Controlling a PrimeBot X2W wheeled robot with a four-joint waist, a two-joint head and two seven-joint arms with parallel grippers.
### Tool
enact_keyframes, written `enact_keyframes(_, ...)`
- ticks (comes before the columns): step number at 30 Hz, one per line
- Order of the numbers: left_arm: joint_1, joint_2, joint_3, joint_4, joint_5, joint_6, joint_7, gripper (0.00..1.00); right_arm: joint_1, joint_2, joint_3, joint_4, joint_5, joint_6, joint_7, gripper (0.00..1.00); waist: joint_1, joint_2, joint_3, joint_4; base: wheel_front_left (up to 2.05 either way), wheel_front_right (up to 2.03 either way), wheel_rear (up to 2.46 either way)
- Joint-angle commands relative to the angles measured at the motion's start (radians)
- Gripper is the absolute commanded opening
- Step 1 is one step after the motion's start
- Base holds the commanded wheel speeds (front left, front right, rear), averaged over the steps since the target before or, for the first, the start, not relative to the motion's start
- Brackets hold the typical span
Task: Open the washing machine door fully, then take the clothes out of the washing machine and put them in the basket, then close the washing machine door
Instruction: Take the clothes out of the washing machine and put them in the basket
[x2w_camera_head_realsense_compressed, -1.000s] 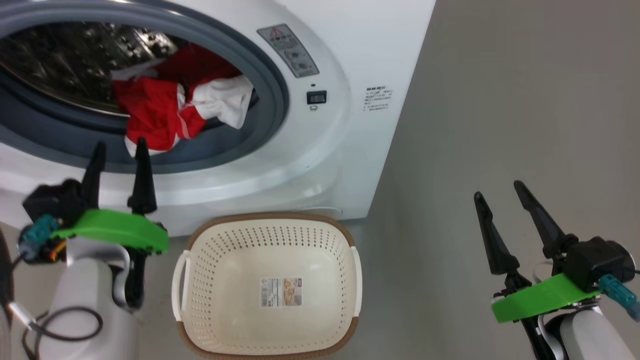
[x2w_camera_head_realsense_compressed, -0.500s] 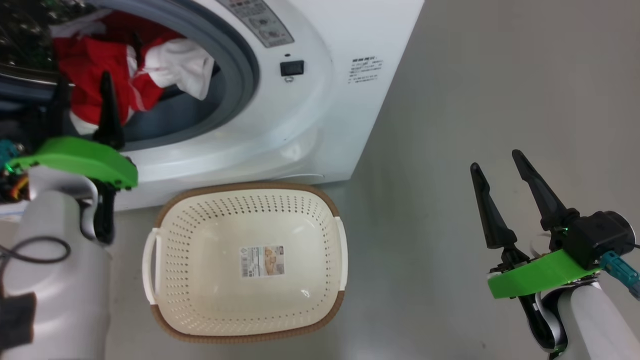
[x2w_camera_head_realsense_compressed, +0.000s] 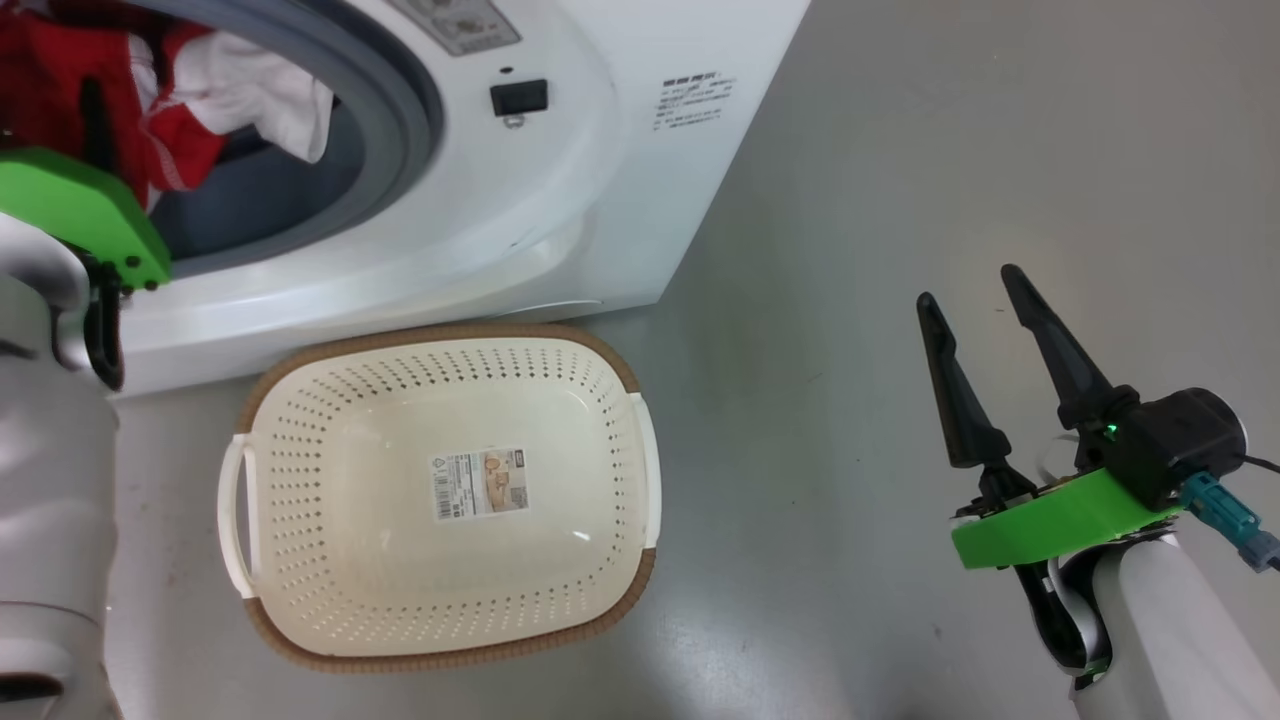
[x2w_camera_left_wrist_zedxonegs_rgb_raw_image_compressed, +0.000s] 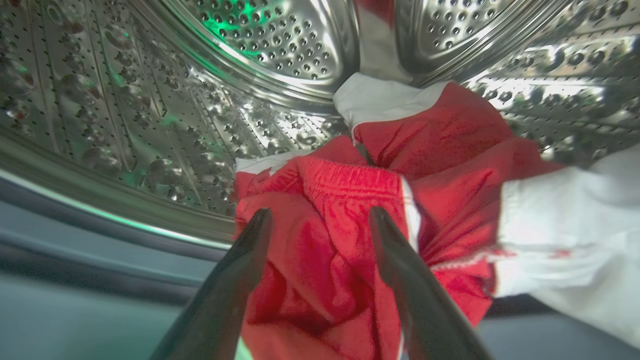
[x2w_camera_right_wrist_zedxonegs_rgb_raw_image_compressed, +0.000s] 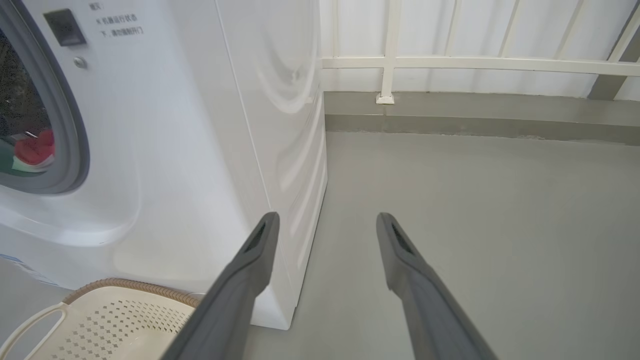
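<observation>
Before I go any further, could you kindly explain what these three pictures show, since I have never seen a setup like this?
It is a wheeled robot with two arms, each ending in a gripper with two long dark fingers. One picture looks down from its head; the other two look along each gripper's own fingers.

From the head you see the white washing machine, its opening uncovered, the clothes inside, and the cream basket on the grey floor, with nothing in it but a sticker.

The left gripper is open at the drum's mouth, fingers either side of a red fold, not yet closed on it. The right gripper hangs open over the floor, holding nothing.
</observation>
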Motion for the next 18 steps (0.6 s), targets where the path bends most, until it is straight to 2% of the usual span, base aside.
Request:
enact_keyframes(1,-0.019,0.063,-0.003,0.009,0.022,0.018,0.012,1.00,-0.009,0.001,0.030,-0.012,0.000,0.005,-0.006,1.00,0.0000,0.0000,0.009,-0.009,0.00,0.00,0.00)
enact_keyframes(10,-0.036,0.101,-0.042,0.094,0.045,0.043,0.096,1.00,-0.017,0.012,0.043,0.003,0.010,0.005,-0.006,1.00,0.0000,0.0000,0.015,-0.030,0.00,0.00,0.00)
enact_keyframes(11,-0.037,0.103,-0.048,0.096,0.049,0.045,0.098,0.91,-0.017,0.012,0.045,0.004,0.011,0.005,-0.006,1.00,0.0000,0.0000,0.015,-0.031,0.00,0.00,0.00)
enact_keyframes(12,-0.037,0.104,-0.051,0.098,0.050,0.046,0.100,0.40,-0.017,0.013,0.046,0.005,0.012,0.005,-0.006,1.00,0.0000,0.0000,0.015,-0.032,0.00,0.00,0.00)
enact_keyframes(13,-0.037,0.105,-0.055,0.100,0.052,0.047,0.101,0.00,-0.017,0.013,0.047,0.006,0.013,0.005,-0.006,1.00,0.0000,0.0000,0.015,-0.033,0.00,0.00,0.00)
enact_keyframes(18,-0.035,0.107,-0.068,0.107,0.051,0.044,0.097,0.00,-0.017,0.016,0.049,0.008,0.020,0.005,-0.006,1.00,0.0000,0.0000,0.013,-0.037,0.00,0.00,0.00)
